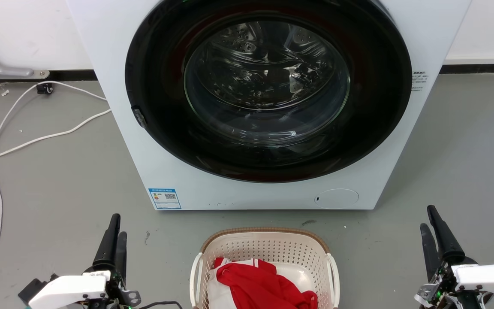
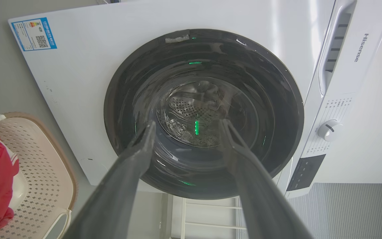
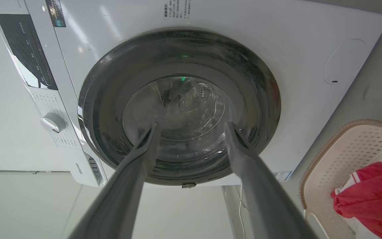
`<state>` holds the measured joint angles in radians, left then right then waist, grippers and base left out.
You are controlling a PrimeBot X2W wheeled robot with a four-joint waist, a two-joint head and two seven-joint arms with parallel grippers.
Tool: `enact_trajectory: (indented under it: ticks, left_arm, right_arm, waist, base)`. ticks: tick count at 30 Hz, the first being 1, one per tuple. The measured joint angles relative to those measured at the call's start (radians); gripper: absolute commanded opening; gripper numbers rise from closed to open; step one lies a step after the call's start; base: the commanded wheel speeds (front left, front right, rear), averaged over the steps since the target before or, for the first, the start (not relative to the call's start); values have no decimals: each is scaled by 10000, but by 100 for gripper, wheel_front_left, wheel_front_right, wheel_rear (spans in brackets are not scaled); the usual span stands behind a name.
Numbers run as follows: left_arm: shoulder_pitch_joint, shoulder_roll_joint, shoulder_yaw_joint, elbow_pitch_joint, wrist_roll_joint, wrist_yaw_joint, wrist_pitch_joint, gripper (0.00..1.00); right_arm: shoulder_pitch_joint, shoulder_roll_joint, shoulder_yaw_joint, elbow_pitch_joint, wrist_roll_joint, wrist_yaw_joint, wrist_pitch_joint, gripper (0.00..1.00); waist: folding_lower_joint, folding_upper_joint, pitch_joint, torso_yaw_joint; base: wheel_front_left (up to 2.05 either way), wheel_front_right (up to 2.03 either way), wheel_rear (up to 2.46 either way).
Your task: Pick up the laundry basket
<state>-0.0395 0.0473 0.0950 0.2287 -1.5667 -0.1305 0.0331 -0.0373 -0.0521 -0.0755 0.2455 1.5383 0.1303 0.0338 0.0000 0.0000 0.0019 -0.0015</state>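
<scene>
The laundry basket (image 1: 268, 246) is cream with perforated walls, a brown rim and white side handles. It stands on the floor at the bottom centre of the head view, holding red and white clothes (image 1: 264, 285). It also shows at the edges of the wrist views, laundry basket (image 2: 41, 172) and laundry basket (image 3: 343, 149). My left gripper (image 1: 115, 229) hovers well left of it, open and empty. My right gripper (image 1: 430, 219) hovers well right of it, also open and empty. Both point at the washing machine.
A white front-loading washing machine (image 1: 187, 171) with a shut round glass door (image 1: 268, 86) stands just behind the basket. A white cable (image 1: 24, 141) trails over the grey floor at the left. A wall runs behind.
</scene>
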Motion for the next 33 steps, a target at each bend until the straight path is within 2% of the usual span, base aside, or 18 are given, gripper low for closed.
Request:
enact_trajectory:
  ticks: [8, 14, 22, 33]
  left_arm:
    - [127, 2, 349, -155, 581, 0, -334, 100]
    - [174, 2, 571, -205, 1484, 13, -558, 100]
    - [197, 2, 777, -982, 3003, 217, -851, 100]
    - [513, 4, 533, -2176, 5051, 351, -1204, 100]
  right_arm:
    - [32, 8, 52, -104, -1039, 0, -341, 100]
    - [37, 8, -194, -257, -2117, 0, -562, 100]
    - [37, 13, -138, -943, -4951, 0, -867, 100]
    - [77, 13, 117, -1850, -7889, 2, -1216, 100]
  waist:
    - [0, 0, -22, 3]
    - [0, 0, -42, 6]
    - [0, 0, -17, 0]
    - [0, 0, 12, -12]
  base:
    - [0, 0, 0]
    - [0, 0, 0]
    - [0, 0, 0]
    - [0, 0, 0]
